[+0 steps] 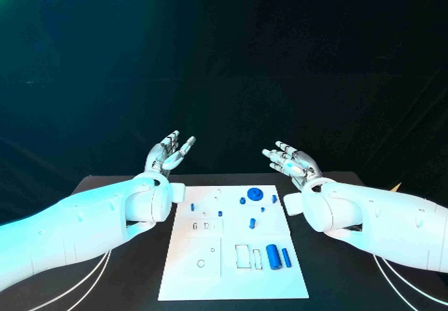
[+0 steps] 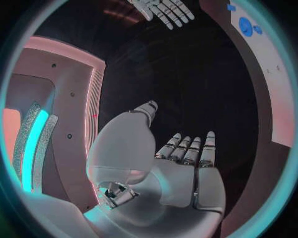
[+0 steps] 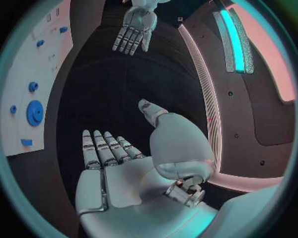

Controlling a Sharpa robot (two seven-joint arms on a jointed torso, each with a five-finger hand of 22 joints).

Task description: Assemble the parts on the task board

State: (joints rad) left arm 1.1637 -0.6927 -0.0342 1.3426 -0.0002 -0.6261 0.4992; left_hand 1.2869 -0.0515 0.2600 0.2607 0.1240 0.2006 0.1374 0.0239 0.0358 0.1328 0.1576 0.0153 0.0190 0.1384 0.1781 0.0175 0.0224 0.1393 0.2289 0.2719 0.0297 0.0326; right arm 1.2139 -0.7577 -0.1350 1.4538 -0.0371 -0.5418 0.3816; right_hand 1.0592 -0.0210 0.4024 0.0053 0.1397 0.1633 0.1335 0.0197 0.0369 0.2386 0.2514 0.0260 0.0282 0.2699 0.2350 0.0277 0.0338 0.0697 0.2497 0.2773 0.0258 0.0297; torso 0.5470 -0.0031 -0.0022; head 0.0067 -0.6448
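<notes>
While both arms reach in from the sides of the head view, the left hand is raised at about ten o'clock from the task board and the right hand at about two o'clock; each has its fingers spread and holds nothing. The board is a flat white rectangular plate lying on the black table, between the two forearms. On it, a round blue gear-like part sits toward twelve o'clock, a short blue peg lies near the middle, and a thick blue cylinder lies just beside a thin blue rod toward four o'clock. Shallow outlined recesses mark the plate's surface. Nothing stands between the hands and the board.

In the left wrist view, the left hand shows a smooth silver palm with segmented fingers extended and slightly apart, the thumb standing off to the side. The right hand hangs open beyond it, and the board's white edge carries the blue gear-like part.

In the right wrist view, the right hand lies likewise open, fingers straight, thumb apart. The left hand faces it, fingers splayed. The board curves along the rim with the gear-like part on it.
</notes>
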